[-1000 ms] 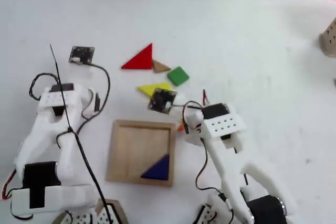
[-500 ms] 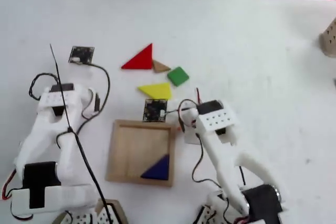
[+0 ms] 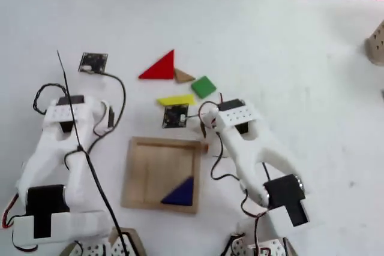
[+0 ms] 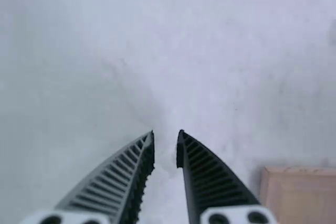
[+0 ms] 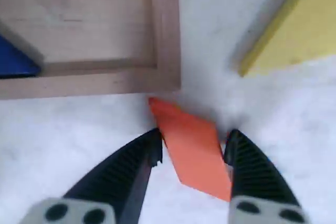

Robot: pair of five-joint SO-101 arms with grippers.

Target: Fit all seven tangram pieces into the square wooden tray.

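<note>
So the right hand (image 5: 193, 139) is down on the counter (image 3: 288, 46) just off the wooden tray (image 3: 162, 142), at the far corner on the right arm's side. Its two fingers (image 5: 134, 166) sit on either side of the orange piece (image 5: 190, 150). As far as I can see both are touching its edges, so it's closed onto that piece. The piece lies flat on the counter, with one tip right up against the outside of the tray's corner.

There's one piece inside the tray, the blue triangle (image 3: 180, 193), tucked into the near corner on the right arm's side. The rest sit past the tray's far edge. The yellow triangle (image 3: 176, 99) is closest to the tray. The green square (image 3: 203, 86), small brown triangle (image 3: 183, 76) and red triangle (image 3: 160, 66) are a bit further out.

The left hand (image 4: 165, 142) is over bare counter, off the tray's other side. It's all but closed, just a sliver of gap between the fingers, holding nothing.
</note>
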